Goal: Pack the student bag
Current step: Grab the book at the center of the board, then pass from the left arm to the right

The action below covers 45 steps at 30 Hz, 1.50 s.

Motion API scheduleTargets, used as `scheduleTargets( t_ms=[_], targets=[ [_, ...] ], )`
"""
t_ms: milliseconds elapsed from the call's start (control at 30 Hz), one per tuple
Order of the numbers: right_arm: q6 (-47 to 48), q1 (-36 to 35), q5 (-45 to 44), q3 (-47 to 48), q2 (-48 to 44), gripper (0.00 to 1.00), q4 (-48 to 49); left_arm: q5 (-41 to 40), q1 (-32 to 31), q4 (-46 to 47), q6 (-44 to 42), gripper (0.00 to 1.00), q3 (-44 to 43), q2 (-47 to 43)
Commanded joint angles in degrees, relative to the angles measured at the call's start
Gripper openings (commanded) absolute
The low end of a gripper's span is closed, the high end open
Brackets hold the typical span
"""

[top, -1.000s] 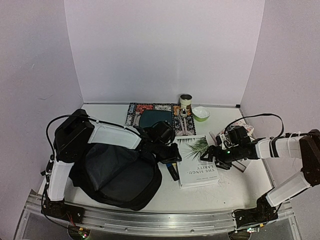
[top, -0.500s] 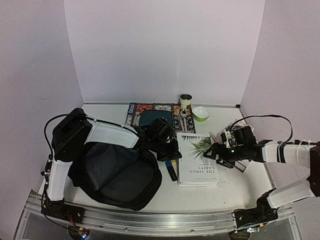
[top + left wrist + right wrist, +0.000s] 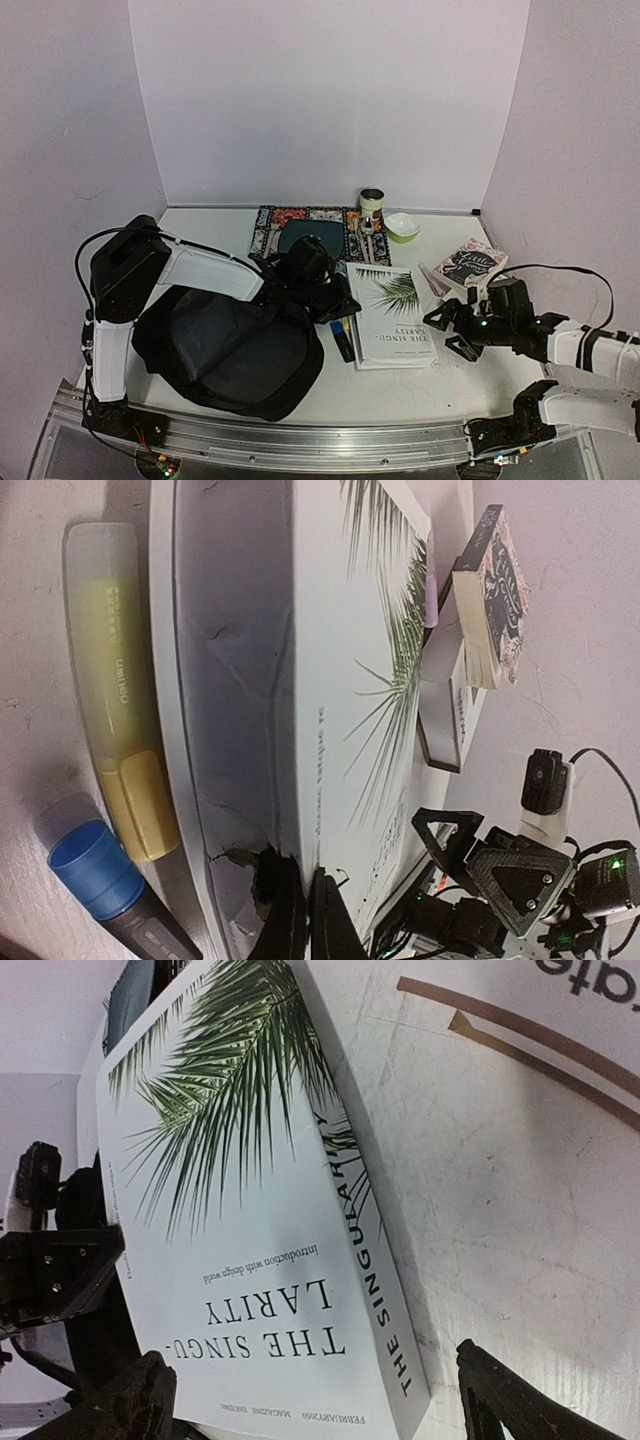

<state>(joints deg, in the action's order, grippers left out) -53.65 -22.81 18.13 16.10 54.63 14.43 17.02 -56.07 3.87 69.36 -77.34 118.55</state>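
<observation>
The black student bag (image 3: 230,350) lies at the front left of the table. A white book titled "The Singularity" (image 3: 390,315) lies flat to its right. My left gripper (image 3: 333,298) is at the book's left edge. In the left wrist view its jaws (image 3: 300,910) are pinched shut on the edge of the book (image 3: 350,680), beside a torn spot. My right gripper (image 3: 447,330) is open and empty, just right of the book. In the right wrist view its fingers (image 3: 140,1400) stand wide apart on either side of the book's near corner (image 3: 300,1290).
A yellow highlighter (image 3: 120,740) and a blue-capped marker (image 3: 90,870) lie between bag and book. A small patterned book (image 3: 470,265) lies at the right. At the back are a patterned mat (image 3: 268,228) with a dark case, a can (image 3: 372,200) and a green bowl (image 3: 402,227).
</observation>
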Motion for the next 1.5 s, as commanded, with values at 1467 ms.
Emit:
scheduleTargets(
  t_ms=[1467],
  targets=[
    [-28.53,-1.07,0.86,-9.38,4.62,0.94,37.67,-2.46,-3.20,21.80,25.72,0.00,1.86,0.74]
  ],
)
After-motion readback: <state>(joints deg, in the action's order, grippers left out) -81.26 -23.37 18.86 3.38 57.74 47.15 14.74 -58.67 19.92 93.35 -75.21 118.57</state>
